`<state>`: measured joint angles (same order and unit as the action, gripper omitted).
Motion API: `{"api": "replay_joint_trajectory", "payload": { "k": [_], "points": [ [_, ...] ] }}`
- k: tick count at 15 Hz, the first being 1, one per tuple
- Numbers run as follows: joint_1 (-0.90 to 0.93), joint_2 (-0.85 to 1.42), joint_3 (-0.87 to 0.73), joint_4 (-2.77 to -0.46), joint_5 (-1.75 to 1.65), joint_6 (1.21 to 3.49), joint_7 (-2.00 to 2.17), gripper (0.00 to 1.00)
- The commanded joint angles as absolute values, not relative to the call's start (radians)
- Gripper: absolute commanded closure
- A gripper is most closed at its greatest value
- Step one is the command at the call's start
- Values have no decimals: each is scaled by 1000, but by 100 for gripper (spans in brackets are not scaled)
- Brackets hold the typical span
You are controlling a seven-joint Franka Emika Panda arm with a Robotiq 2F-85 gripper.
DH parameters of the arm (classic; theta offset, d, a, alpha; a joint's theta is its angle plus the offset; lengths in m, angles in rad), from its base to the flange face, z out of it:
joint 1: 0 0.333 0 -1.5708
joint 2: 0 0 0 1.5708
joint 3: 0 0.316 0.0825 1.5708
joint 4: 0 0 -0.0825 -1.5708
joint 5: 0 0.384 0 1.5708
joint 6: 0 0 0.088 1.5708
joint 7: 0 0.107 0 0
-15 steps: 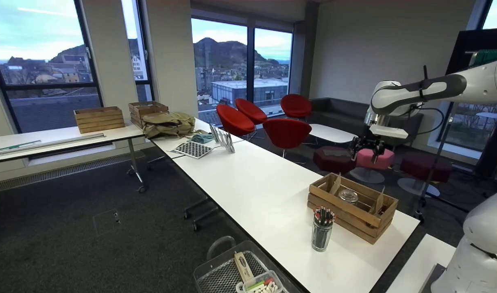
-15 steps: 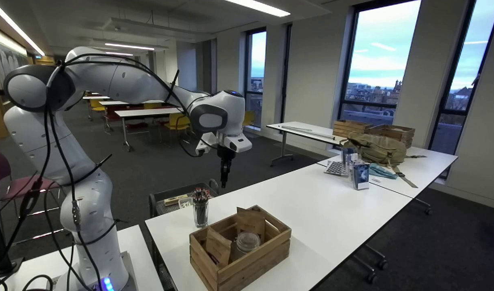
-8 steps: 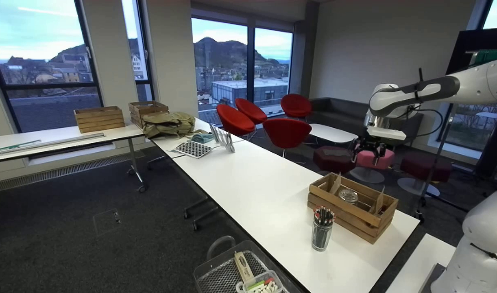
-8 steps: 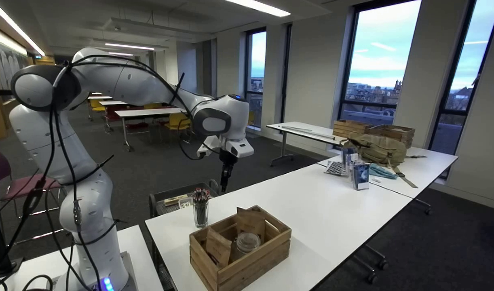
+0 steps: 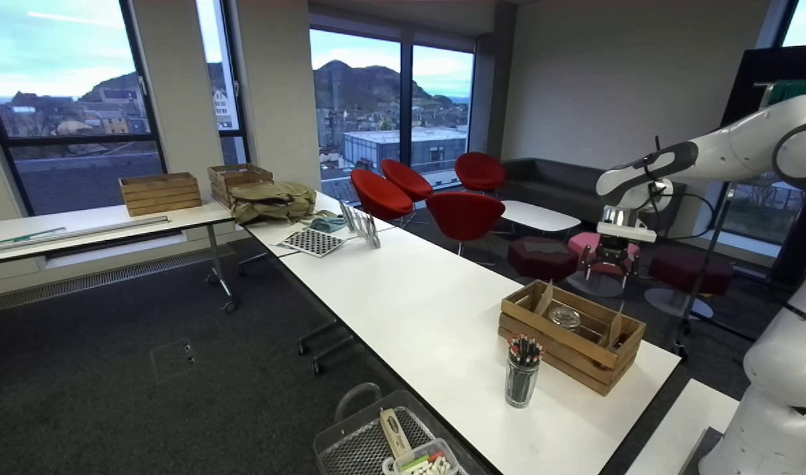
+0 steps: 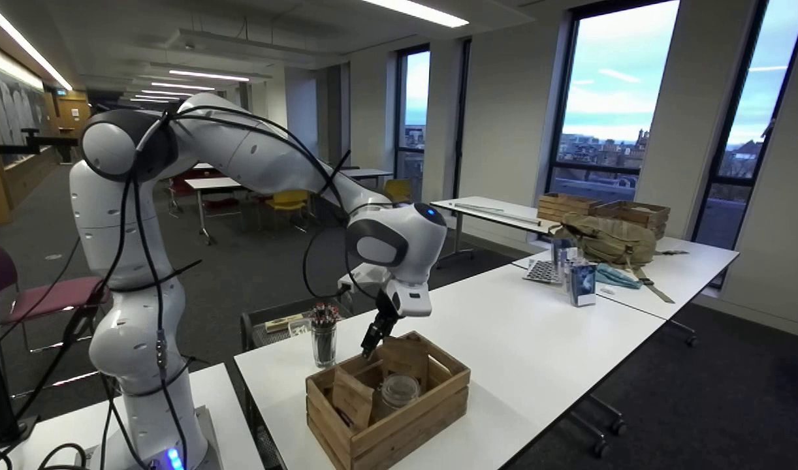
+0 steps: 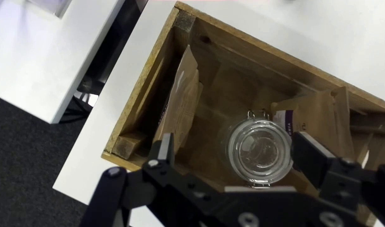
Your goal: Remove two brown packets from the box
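In the wrist view the gripper point(image 7: 238, 148) is covering much of one long wall of the box point(image 7: 261, 44), whose right-hand end is running out of sight. One brown packet point(image 7: 181, 97) is standing near the short end wall, its lettering turning away and barely showing; a second brown packet point(image 7: 317, 113) is standing just beside a glass jar point(image 7: 260, 151), a finger partly covering it. In both exterior views the box's sides are hiding the packets' lower parts.

The gripper is hanging above the box with its fingers point(image 7: 164, 149) spread wide, the jar showing through the gap; it is gripping nothing, and in an exterior view the gripper point(image 5: 607, 277) is hanging clear of both packets.

Two packets and one jar are sitting in the box, and one drinking glass point(image 6: 324, 347) is standing near it on the table point(image 6: 503, 339), its pencils point(image 6: 324, 314) bunching too tightly to count. Farther off, two more wooden crates point(image 5: 160, 196) are resting near one backpack point(image 5: 274, 201), and four red chairs point(image 5: 465, 216) and three stools point(image 5: 541, 257) are standing about (the gripper is partly covering the pink one).
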<state>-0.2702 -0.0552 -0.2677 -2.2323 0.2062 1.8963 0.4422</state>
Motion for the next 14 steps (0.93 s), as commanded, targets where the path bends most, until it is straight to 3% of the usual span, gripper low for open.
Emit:
{"api": "replay_joint_trajectory", "payload": {
  "k": [1,9,14],
  "points": [
    [-279,1,-278,-2201,289,1778,515,0],
    [-254,-29,-252,-2303,223,1840,774,0],
    [-270,-25,-270,-2353,124,1930,724,0]
  ]
}}
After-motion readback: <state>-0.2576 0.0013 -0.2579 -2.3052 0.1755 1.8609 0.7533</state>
